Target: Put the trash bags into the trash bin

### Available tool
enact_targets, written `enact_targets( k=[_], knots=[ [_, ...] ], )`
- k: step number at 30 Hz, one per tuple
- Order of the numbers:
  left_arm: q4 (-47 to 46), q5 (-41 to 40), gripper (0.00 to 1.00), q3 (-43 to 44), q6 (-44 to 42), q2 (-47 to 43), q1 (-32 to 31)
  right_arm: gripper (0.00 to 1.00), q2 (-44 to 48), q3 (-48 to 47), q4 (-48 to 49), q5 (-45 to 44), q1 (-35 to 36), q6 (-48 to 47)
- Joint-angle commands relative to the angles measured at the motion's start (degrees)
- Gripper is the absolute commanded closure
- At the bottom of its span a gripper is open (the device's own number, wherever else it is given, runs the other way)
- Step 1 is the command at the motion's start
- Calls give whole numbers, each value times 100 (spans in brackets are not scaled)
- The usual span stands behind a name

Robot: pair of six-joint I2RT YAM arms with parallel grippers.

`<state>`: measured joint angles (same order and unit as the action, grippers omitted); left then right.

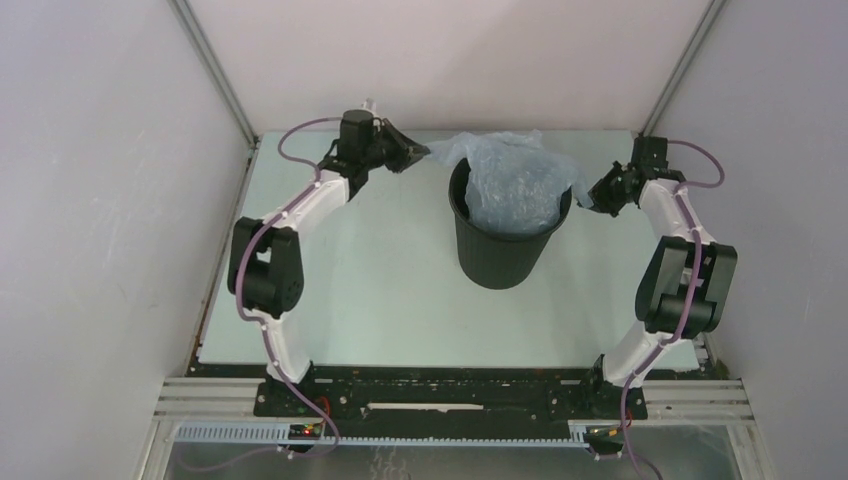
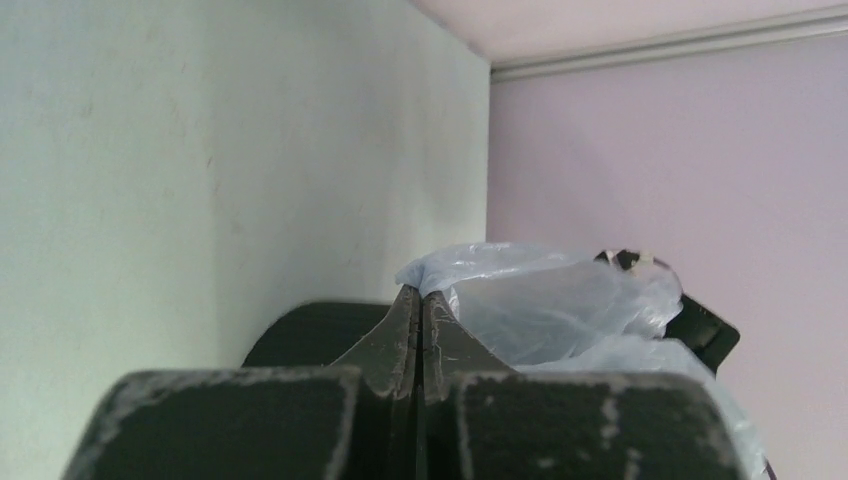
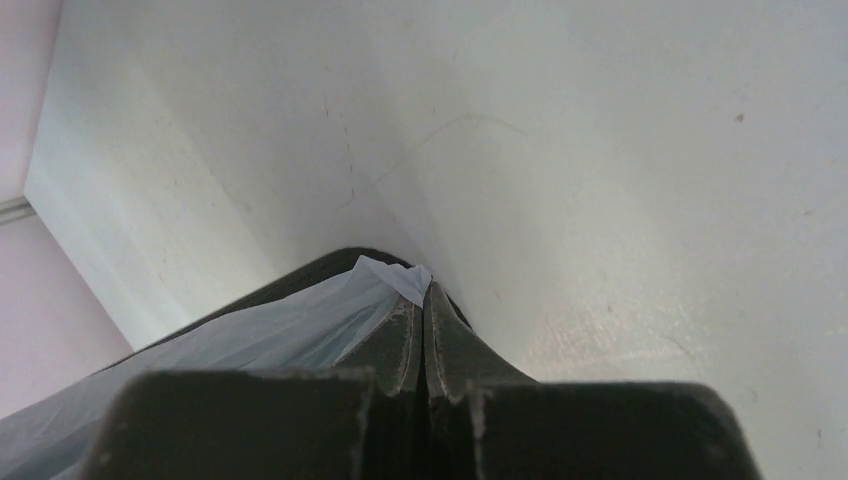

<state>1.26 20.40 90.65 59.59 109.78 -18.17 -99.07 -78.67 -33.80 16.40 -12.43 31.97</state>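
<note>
Top external view: a black bin [image 1: 500,255] stands upright on the pale table [image 1: 380,300], towards the far side, between the two arms.
Left claw [image 1: 422,152]: closed on the left edge of the bag [image 1: 515,185], just left of the bin's rim and raised off the table.
Left wrist view: the left claw [image 2: 421,297] has its fingers pressed together, with crinkled film of the bag [image 2: 540,300] caught at their tips. The dark bin [image 2: 300,330] is behind them.
Bag: pale blue-grey and see-through, heaped in the mouth of the bin and rising above the rim, with its edges drawn out to either side.
Right claw [image 1: 588,193]: closed on the bag's right edge, just beside the rim.
Right wrist view: the right claw [image 3: 425,292] is shut, with a corner of the bag [image 3: 300,330] poking out at its tips over the bin's rim [image 3: 300,275].
</note>
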Motion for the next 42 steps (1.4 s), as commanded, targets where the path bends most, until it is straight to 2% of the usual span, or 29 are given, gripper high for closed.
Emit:
enact_targets(
  k=[1,3,7,10,14,18,19,22,24,28,29,31,33,35,37,40,42],
  knots=[
    [-92,436,100,-965,219,-1044,29,100,453,257,-288,569,-41,-128],
    [-262,674,100,-1250,409,-1472,33,100,749,265,-423,935,-41,-110],
    [-14,800,96,-1418,463,-2091,-19,80,1454,272,-698,1119,-14,-3],
    [80,971,92,-1732,413,-2288,54,72,1864,268,-976,942,-63,-226],
    [1008,988,93,-1641,-405,-2243,154,67,2148,299,-1302,137,-109,-656],
    [1502,934,94,-1587,-1159,-2165,156,63,2090,409,-1262,-48,-207,-868],
    [1496,850,94,-1667,-1278,-2177,156,64,2042,455,-1222,-105,-215,-899],
    [1485,637,95,-1806,-1643,-1969,159,86,1835,633,-981,-203,-243,-914],
    [1632,639,96,-1605,-1780,-1607,156,99,1613,664,-760,-40,-260,-919],
    [1812,646,90,-1098,-1790,-1157,130,100,1433,370,-941,275,-246,-757],
    [1949,545,89,-1014,-1838,-1168,130,95,1578,352,-978,290,-236,-742],
    [2216,365,79,-942,-1907,-1347,150,80,1864,341,-1093,223,-232,-748],
    [2474,188,59,-957,-1926,-1733,200,64,2136,277,-1362,-9,-295,-754],
    [2658,68,32,-1023,-1821,-2132,287,49,2351,250,-1588,81,-384,-742],
    [2694,124,17,-1153,-1583,-2534,381,36,2484,119,-1817,144,-448,-648],
    [2694,298,6,-1173,-1137,-2964,428,26,2598,-299,-2162,244,-478,-325],
    [2696,320,4,-1173,-840,-3177,433,23,2625,-637,-2359,470,-526,-1]
  ],
)
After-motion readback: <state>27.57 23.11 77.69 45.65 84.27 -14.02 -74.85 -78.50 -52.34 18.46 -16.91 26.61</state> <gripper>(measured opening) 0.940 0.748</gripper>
